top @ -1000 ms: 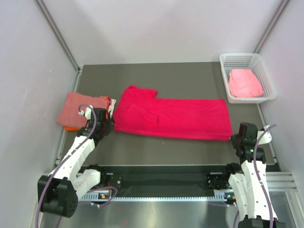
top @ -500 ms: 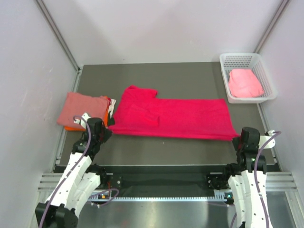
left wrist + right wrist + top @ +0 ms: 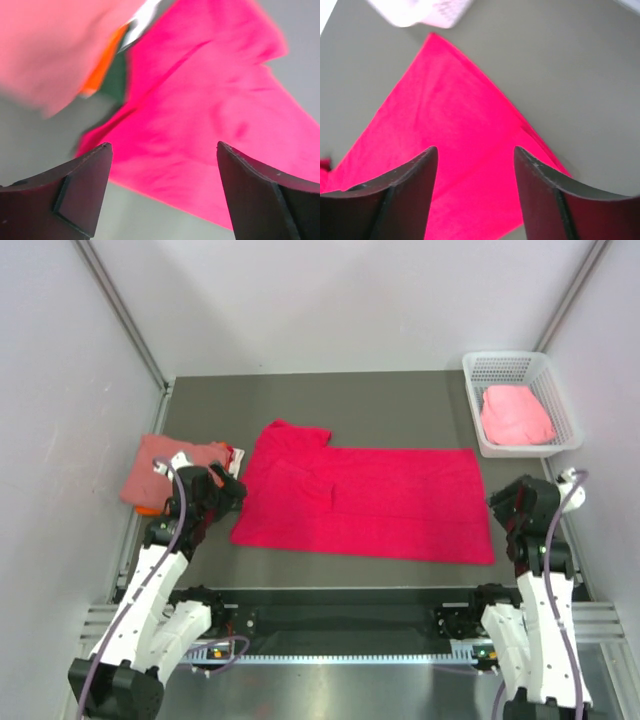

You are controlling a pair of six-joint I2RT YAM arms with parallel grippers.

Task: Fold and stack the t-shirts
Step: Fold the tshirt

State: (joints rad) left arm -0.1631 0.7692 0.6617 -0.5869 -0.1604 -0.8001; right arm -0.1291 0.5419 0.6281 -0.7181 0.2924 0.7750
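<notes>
The crimson-pink t-shirt [image 3: 365, 502] lies spread flat in the middle of the table, one sleeve at its far left. My left gripper [image 3: 228, 495] hovers open over its near left corner, nothing between the fingers; the left wrist view shows the crimson-pink t-shirt [image 3: 210, 125] below my left gripper [image 3: 163, 145]. My right gripper [image 3: 503, 506] stands open over the near right corner, also seen as the crimson-pink t-shirt [image 3: 445, 120] under my right gripper [image 3: 475, 149]. The folded salmon t-shirt [image 3: 160, 462] rests on the orange t-shirt [image 3: 150, 509] at the left.
A white mesh basket [image 3: 500, 361] stands at the back right with the light pink t-shirt [image 3: 515, 415] bunched inside. Grey walls and rails close in both sides. Bare dark table runs behind the crimson shirt.
Both grippers were shut on the crimson shirt's near corners and drew that edge toward me. They have now opened and let go, and the shirt lies flatter and deeper.
</notes>
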